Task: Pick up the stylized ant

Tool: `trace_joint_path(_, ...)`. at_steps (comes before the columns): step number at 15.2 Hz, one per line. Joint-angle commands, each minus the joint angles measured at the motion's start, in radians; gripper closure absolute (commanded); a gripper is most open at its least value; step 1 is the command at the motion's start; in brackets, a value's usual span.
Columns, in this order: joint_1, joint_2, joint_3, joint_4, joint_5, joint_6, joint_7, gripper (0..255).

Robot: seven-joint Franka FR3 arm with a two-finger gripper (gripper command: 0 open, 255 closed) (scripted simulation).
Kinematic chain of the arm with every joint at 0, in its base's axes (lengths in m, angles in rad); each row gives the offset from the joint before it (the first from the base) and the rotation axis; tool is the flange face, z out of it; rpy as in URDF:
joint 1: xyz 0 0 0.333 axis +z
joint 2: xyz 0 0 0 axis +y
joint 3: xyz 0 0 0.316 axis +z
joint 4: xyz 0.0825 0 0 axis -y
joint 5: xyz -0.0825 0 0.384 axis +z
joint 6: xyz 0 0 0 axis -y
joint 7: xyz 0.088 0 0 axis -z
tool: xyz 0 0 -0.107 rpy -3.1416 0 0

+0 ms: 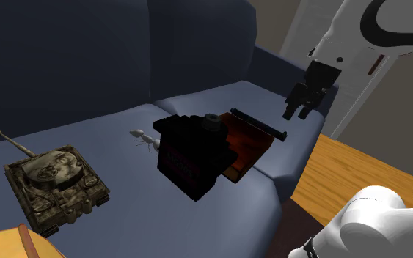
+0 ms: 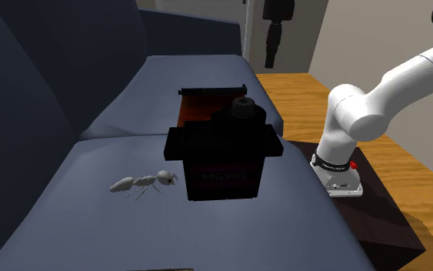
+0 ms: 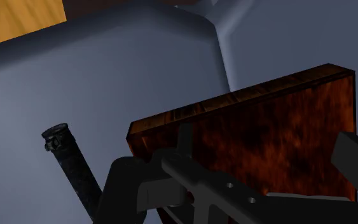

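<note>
zero grasp yet: approach step, hovering with gripper (image 1: pixel 298 111) spread and empty, well apart from the pale ant (image 1: pixel 142 137); next, likely swinging past the black servo block (image 1: pixel 194 157) and lowering.

black servo block (image 2: pixel 222 158) beside ant (image 2: pixel 141 183), cushion (image 2: pixel 61 208) beyond it partly covered by a brown block

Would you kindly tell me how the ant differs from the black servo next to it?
The ant is pale grey; the servo is black. The ant is much smaller and lies low, while the servo stands tall and blocky. The ant has thin legs; the servo has flat faces with lettering on one. Both sit on the blue sofa seat, close together.
</note>
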Motion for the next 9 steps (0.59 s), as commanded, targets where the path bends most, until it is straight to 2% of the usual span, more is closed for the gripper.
trace_joint_path(1,0.000,0.000,0.000,0.000,0.000,0.000,0.000,0)
trace_joint_path(9,0.029,0.175,0.141,0.027,0.091,0.169,0.150,0)
